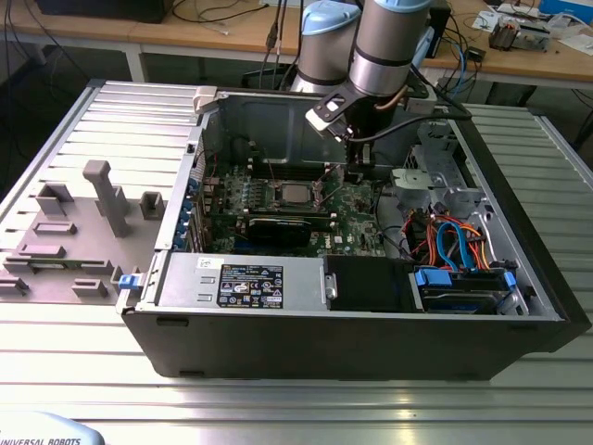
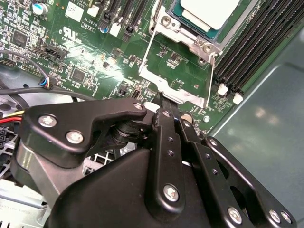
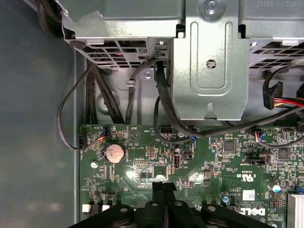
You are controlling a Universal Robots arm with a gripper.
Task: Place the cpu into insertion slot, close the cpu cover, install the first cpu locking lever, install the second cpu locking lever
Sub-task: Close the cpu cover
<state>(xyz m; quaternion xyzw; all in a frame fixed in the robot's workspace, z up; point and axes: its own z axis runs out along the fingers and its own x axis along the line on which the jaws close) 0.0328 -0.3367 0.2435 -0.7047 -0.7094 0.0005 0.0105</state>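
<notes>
Hand fingers pressed shut with nothing clearly pinched, tip touching the free edge of the swung-open cpu cover, probably as a pusher; cpu sits in insertion slot, at hand's 8 o'clock in exterior view.

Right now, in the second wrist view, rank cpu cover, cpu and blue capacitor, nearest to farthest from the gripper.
1. cpu cover, open, just ahead of the gripper.
2. cpu, past the cover's far end.
3. blue capacitor, far across the green board.
</notes>
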